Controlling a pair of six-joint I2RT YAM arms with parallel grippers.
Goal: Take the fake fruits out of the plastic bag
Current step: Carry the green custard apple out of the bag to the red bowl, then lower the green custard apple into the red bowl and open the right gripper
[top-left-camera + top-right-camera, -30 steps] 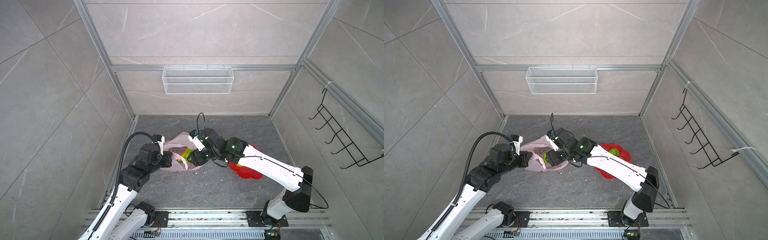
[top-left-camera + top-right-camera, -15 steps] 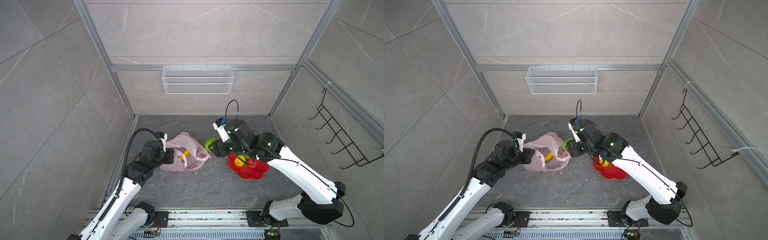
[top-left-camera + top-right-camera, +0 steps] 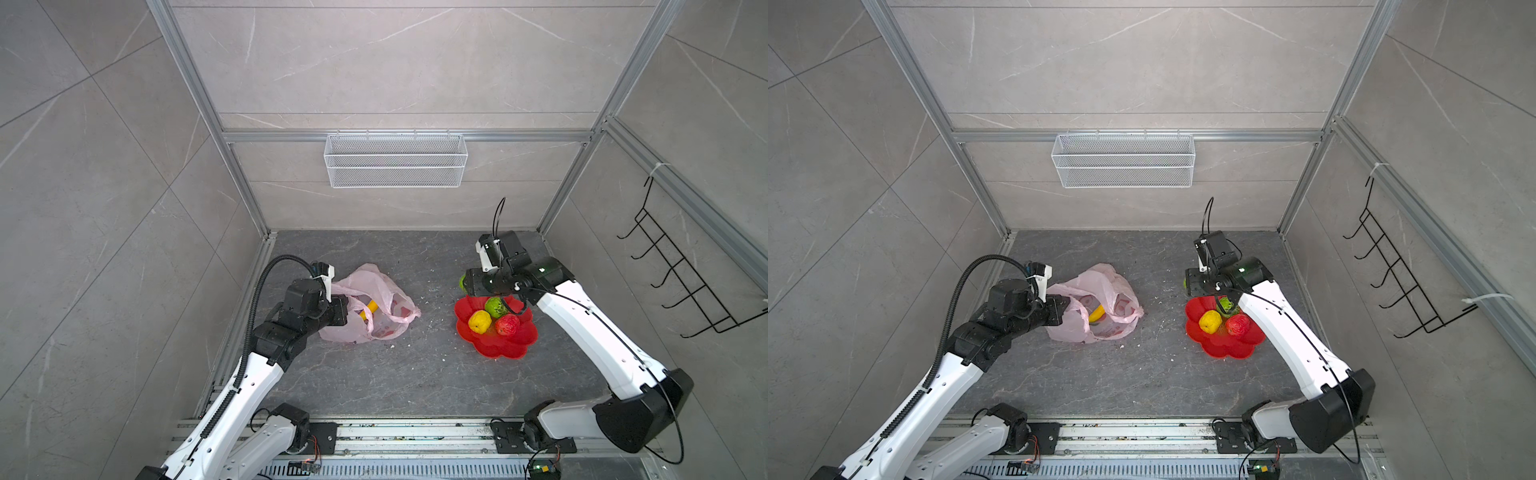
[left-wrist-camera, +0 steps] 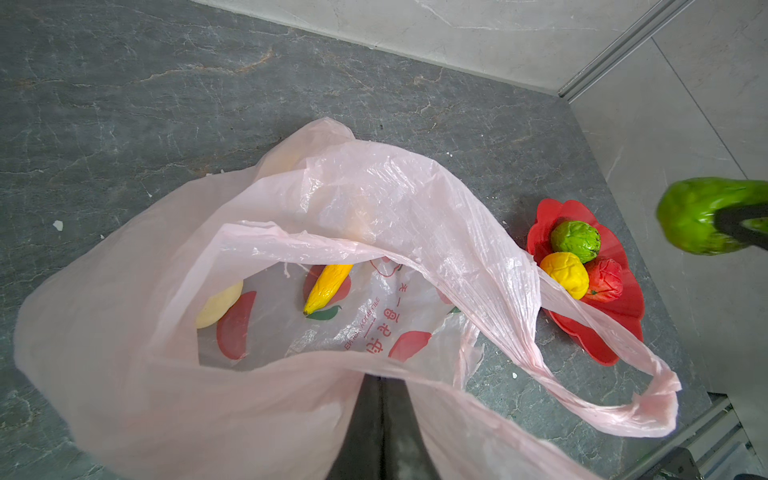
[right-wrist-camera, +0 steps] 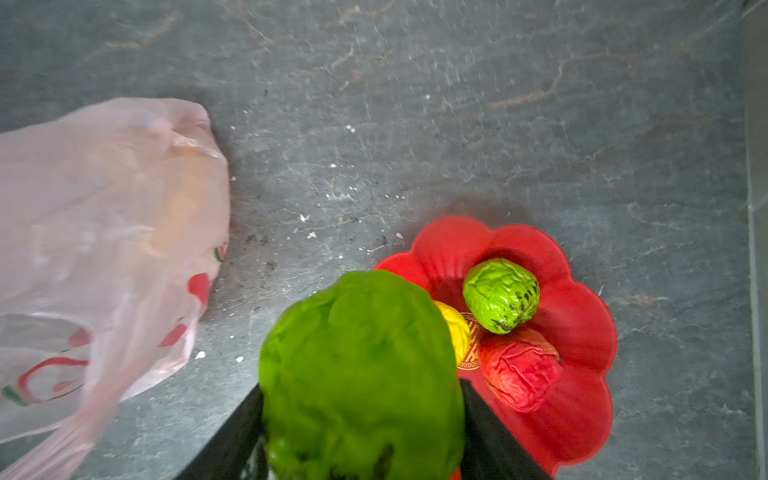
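Table (image 3: 415,374), near left edge: left fingers (image 4: 365,415) clenched on rim of plastic bag (image 3: 357,332), banana (image 4: 328,286) and cream lump (image 4: 218,305) inside; toward right edge, right fingers (image 5: 490,428) grasping green ball (image 5: 357,353) above rim of red plate (image 3: 503,349) bearing three fruits (image 3: 479,321).

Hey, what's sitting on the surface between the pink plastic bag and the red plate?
Only bare grey tabletop with a few white specks. Both top views show the plastic bag and red plate lying apart.
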